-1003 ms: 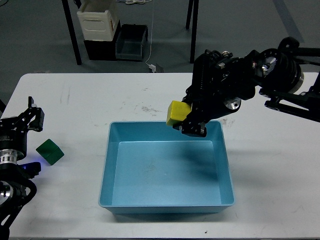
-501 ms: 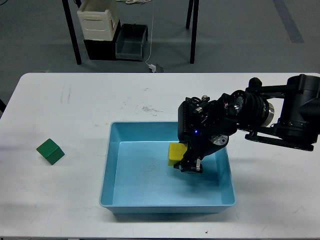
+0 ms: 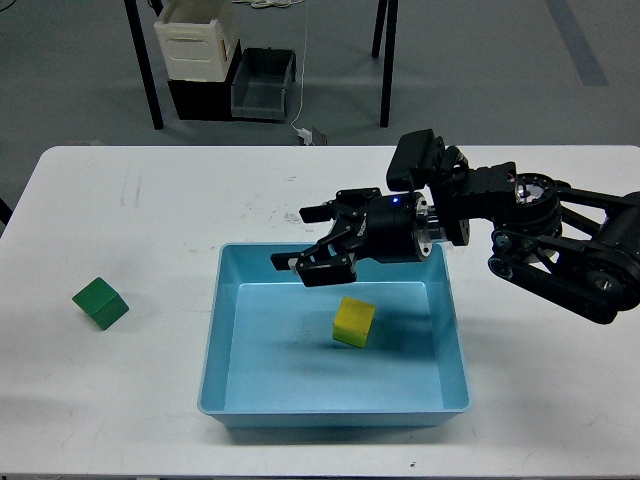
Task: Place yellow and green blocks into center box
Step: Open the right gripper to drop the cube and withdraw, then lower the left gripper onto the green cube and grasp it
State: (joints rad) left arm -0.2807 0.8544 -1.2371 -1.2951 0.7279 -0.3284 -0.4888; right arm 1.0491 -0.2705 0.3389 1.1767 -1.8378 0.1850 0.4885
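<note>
The yellow block [image 3: 354, 321] lies on the floor of the blue box [image 3: 215, 330], near its middle. The green block [image 3: 100, 303] sits on the white table at the far left, apart from the box. My right gripper [image 3: 305, 240] is open and empty. It hovers over the box's back rim, up and to the left of the yellow block, fingers pointing left. My left gripper is out of view.
The white table [image 3: 150, 200] carries only the box and the green block. Beyond its far edge are table legs, a white container [image 3: 196, 40] and dark bins [image 3: 262, 85] on the floor.
My right gripper lowered the yellow block into the box, let go of it, opened and rose back to the box's back rim. My left arm left the view a second ago.
</note>
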